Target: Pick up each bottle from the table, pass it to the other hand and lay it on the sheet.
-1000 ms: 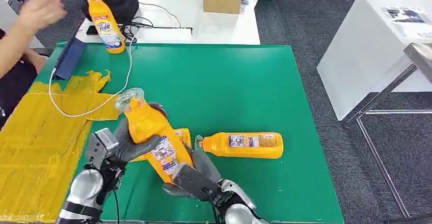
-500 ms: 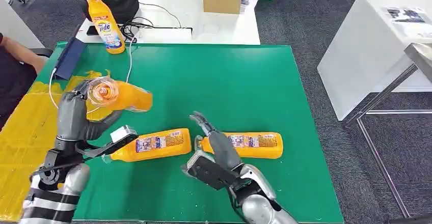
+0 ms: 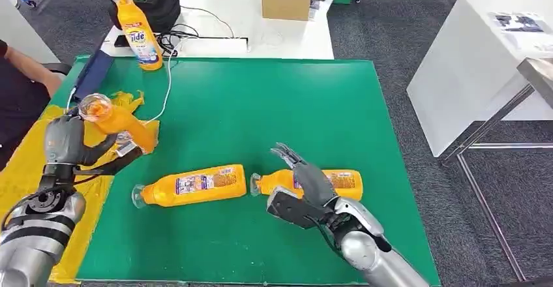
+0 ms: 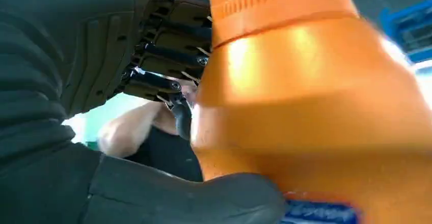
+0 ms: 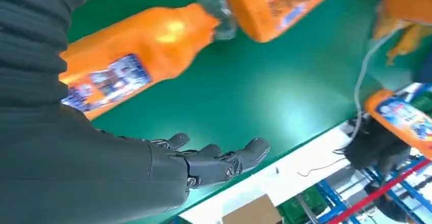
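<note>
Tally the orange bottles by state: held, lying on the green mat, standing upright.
Held by left hand: 1
Lying on green mat: 2
Standing upright at the far edge: 1
Total: 4 orange bottles

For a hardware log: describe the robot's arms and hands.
Both arms are silver metal with dark banded joints. The left hand and right hand are dark grey, with thick grey thumbs, darker fingers and ribbed grey covers. A thin black cable loops by the left wrist.
</note>
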